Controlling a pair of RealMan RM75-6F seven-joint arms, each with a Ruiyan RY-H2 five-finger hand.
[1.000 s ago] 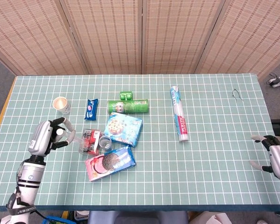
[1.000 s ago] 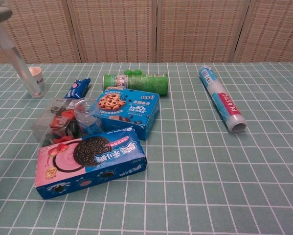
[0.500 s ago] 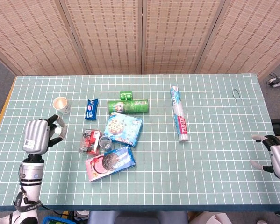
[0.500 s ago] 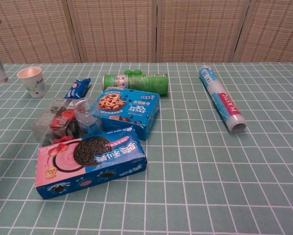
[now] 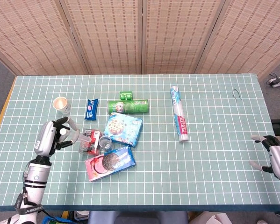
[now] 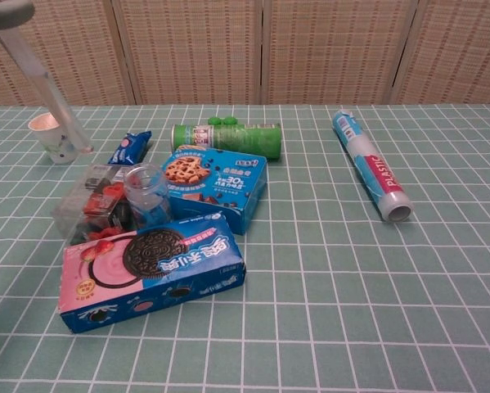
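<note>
My left hand (image 5: 54,135) hovers at the table's left side with its fingers closed around a clear tube. Its fingertips (image 5: 73,134) stand just left of a clear plastic box (image 5: 88,138) of red and dark items, apart from it. In the chest view a blurred part of the left hand (image 6: 40,70) shows at the top left, with the tube in front of the paper cup (image 6: 55,135). My right hand (image 5: 275,157) hovers at the right table edge, fingers spread and holding nothing.
Beside the clear box (image 6: 93,205) lie a small jar (image 5: 105,143), a blue cookie box (image 5: 123,129) and a pink-and-blue Oreo box (image 5: 110,163). Farther back are a paper cup (image 5: 61,104), a small blue packet (image 5: 91,108), a green tube (image 5: 128,106), a wrap roll (image 5: 179,113) and a clip (image 5: 237,94).
The left hand swung left and turned its back to the camera half a second ago, then came back right toward the clear box. The right hand has not moved.
</note>
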